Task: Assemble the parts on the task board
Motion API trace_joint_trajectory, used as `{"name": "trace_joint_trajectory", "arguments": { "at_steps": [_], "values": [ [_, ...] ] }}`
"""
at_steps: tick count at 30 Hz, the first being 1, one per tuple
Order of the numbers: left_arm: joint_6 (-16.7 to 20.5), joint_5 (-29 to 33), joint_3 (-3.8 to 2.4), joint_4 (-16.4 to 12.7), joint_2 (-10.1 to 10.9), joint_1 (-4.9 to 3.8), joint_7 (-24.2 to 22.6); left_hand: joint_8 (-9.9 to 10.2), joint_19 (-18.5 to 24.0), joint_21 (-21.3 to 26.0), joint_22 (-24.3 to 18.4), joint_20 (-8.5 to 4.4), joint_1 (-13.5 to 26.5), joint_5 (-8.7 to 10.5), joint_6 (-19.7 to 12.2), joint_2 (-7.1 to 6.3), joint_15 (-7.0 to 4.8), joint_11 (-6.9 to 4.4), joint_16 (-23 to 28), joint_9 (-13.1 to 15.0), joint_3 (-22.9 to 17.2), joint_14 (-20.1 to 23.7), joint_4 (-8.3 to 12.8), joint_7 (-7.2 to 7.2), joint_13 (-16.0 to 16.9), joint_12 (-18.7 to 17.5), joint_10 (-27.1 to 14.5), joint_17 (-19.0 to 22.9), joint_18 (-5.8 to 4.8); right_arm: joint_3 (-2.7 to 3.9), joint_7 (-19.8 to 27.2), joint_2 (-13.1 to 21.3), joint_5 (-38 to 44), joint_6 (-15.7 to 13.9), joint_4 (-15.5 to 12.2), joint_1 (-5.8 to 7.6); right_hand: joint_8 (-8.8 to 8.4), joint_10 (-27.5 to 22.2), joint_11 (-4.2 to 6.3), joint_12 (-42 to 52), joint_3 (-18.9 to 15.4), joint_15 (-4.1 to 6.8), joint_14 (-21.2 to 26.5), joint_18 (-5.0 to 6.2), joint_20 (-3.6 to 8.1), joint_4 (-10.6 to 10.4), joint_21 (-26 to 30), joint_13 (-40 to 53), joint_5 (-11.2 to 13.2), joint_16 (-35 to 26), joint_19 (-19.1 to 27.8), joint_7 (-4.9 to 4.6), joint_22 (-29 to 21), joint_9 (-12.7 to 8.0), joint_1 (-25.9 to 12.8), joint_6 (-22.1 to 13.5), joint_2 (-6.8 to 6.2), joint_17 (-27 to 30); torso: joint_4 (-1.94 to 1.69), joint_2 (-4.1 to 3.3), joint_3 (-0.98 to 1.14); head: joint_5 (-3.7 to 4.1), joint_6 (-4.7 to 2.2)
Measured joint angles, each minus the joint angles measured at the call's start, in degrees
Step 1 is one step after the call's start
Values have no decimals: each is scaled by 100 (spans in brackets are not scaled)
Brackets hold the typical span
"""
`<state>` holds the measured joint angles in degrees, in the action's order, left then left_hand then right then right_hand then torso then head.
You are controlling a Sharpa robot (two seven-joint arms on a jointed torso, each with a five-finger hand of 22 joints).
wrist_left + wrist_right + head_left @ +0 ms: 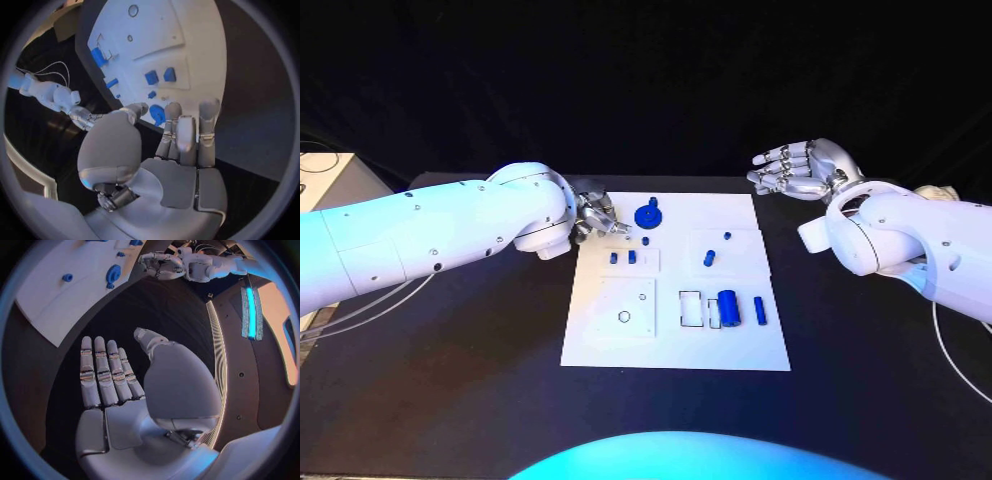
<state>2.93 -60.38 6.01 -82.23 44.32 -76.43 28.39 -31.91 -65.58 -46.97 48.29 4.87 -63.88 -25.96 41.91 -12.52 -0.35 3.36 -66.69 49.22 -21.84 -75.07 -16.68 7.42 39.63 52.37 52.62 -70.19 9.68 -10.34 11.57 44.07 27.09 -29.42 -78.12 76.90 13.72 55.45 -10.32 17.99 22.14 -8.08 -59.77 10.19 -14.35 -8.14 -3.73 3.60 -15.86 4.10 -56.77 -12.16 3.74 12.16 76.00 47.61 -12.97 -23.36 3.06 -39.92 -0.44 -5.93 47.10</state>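
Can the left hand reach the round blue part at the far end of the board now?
Probably yes. The left hand hovers open at the task board edge, right beside the round blue part, and nothing stands between them.

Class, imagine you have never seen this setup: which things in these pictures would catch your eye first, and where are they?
First comes the white task board in the middle of the black table, dotted with small blue parts, one of them a round blue disc near its far edge. Next, the left hand reaches over the board's far left corner beside that disc, while the right hand hangs open beyond the far right corner, holding nothing.
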Motion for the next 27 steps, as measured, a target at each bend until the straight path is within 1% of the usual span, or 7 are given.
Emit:
{"name": "trace_joint_trajectory", "arguments": {
  "at_steps": [3, 6, 8, 12, 17, 24, 27],
  "values": [
    [418, 34, -6, -84, 28, 37, -529, 232, 475, 1127, -837, 198, -921, 0, -458, -131, 169, 151, 1575, -409, -196, 1322, 116, 159, -484, -503, -552, 1181, 7, 0, 0, 8, 0, 0, 0, 0, 0, 0, 0, -24, 0, 0, 0, 0, 0, 0, 0, 0, 0, 0, 0, 0, 0, -5, 0, 0, 0, 11, -3, 1, 0, 15, -16],
    [810, -8, 11, -135, 22, 88, -1073, 348, 510, 1393, -1020, 219, -1599, 34, -542, -157, 189, 141, 1910, -782, -314, 1565, 321, 146, -855, -780, -577, 1557, 7, 0, 0, 12, 0, 0, 1, -1, 0, 0, 0, -24, 0, 0, 0, 0, 0, 0, 0, 0, 0, 0, 0, 0, 0, -5, 0, 0, 0, 11, -7, 3, 2, 23, -26],
    [1023, -110, 40, -135, -1, 123, -1374, 468, 543, 1407, -976, 187, -1877, 36, -383, -170, 180, 156, 2040, -1171, -282, 1571, 399, 49, -1251, -1110, -508, 1801, 7, 0, 0, 13, 0, 0, 1, -1, 0, 0, 0, -24, 0, 0, 0, 0, 0, 0, 0, 0, 0, 0, 0, 0, 0, -5, 0, 0, 0, 11, -7, 4, 2, 26, -34],
    [1386, -513, 148, -89, -99, 207, -1921, 698, 563, 1225, -780, 210, -2006, 135, -118, -251, 188, 180, 2052, -1690, -171, 1452, 378, -108, -1793, -1606, -507, 2015, 7, 0, 1, 20, 0, 0, 0, -2, 0, 0, 0, -24, 9, 0, 0, 0, 0, 9, 0, 0, 0, 0, 0, 0, 0, -5, -1, 0, 1, 16, -5, 3, 1, 37, -58],
    [1652, -1198, 263, 76, -243, 320, -2377, 837, 500, 1049, -596, 148, -2047, 135, 167, -293, 106, 185, 1823, -2029, -36, 1284, 275, -171, -2128, -1867, -496, 2044, 6, 0, 1, 37, 0, 0, -4, -5, 0, 0, 0, -24, 17, 0, 0, 0, 0, 17, 0, 0, 0, 0, 0, 0, 0, -5, -23, 0, 23, 17, -3, 0, -4, 52, -93],
    [1689, -2018, 299, 340, -433, 367, -2591, 876, 488, 875, -398, 136, -2094, 155, 536, -340, 53, 124, 1452, -2215, 121, 1217, 151, -190, -2306, -1928, -436, 1958, 6, 0, 2, 34, 0, 1, -5, -8, -22, 0, 0, -23, 17, 0, 0, 0, 0, 16, 0, 0, 0, 0, 0, 0, 0, -5, -23, 0, 23, 26, 7, -3, -5, 55, -121],
    [1625, -2284, 304, 428, -502, 372, -2607, 920, 488, 773, -292, 136, -2104, 155, 697, -350, 43, 126, 1075, -2278, 154, 1048, 118, -206, -2352, -1931, -354, 1717, 6, 0, 3, 32, 0, 2, -5, -8, -22, 0, 0, -23, 17, 0, 0, 0, 0, 17, 0, 0, 0, 0, 0, 0, 0, -5, -23, 0, 23, 26, 7, -4, -4, 55, -127]
  ]
}}
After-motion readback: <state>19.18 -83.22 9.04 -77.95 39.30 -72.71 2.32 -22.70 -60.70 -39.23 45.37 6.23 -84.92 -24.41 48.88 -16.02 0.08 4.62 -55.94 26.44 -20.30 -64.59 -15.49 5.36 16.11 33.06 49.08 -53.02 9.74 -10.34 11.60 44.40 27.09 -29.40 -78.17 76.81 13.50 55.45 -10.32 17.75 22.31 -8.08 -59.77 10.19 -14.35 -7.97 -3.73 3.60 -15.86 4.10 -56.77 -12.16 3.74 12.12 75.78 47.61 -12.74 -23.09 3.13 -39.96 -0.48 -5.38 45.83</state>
